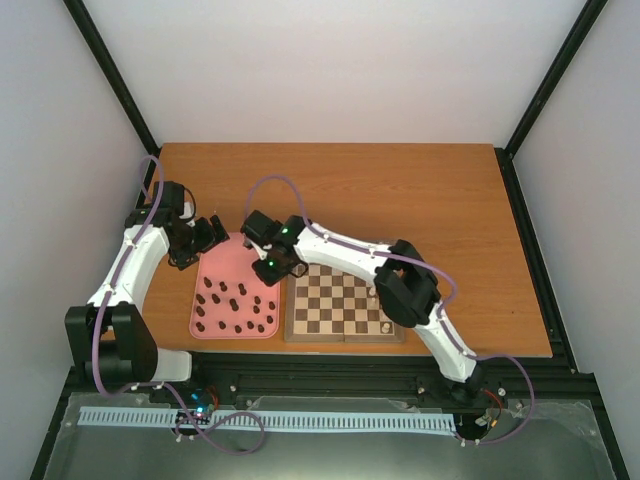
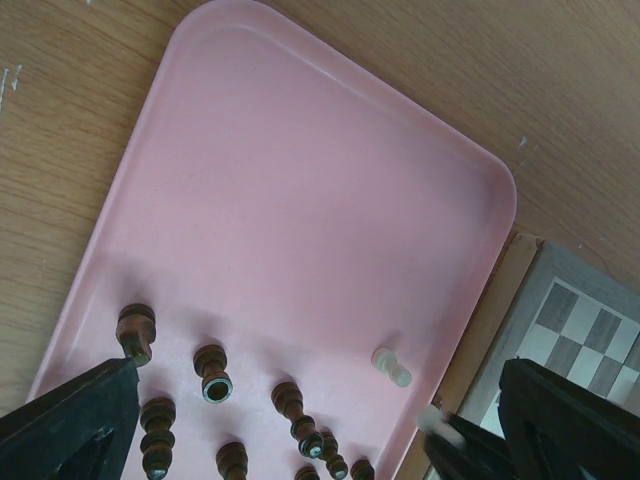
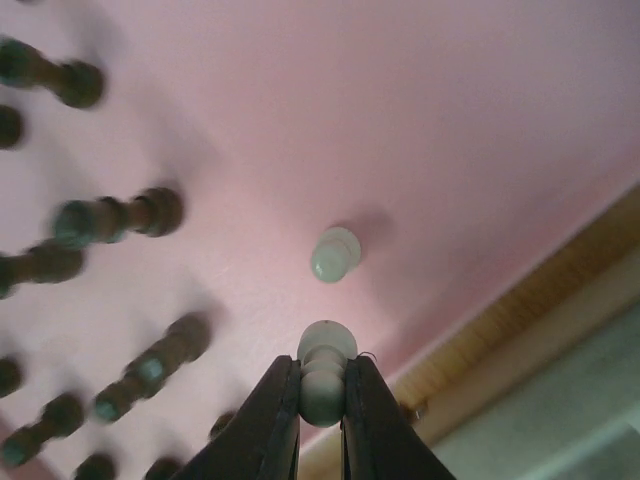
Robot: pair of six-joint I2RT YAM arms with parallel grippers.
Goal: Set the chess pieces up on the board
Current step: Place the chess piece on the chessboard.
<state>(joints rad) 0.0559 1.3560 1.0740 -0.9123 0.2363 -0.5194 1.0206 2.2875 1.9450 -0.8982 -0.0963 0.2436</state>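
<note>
At the right edge of the pink tray [image 3: 450, 120] — right gripper [image 3: 322, 395] pinches a cream piece [image 3: 327, 343].
Looks light, hard, slick — best gripped at the waist under its head; left gripper [image 1: 207, 238] hangs spread.

Smooth cream piece [image 3: 323, 375], matt pink tray [image 3: 420, 110].

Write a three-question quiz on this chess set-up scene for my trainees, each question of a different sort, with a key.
1. True or false: the right gripper is clamped on a cream-white piece.
2. What do the dark pieces sit on?
3. Fill in: the left gripper has its jaws ____.

Key
1. True.
2. The pink tray.
3. Open.
</note>
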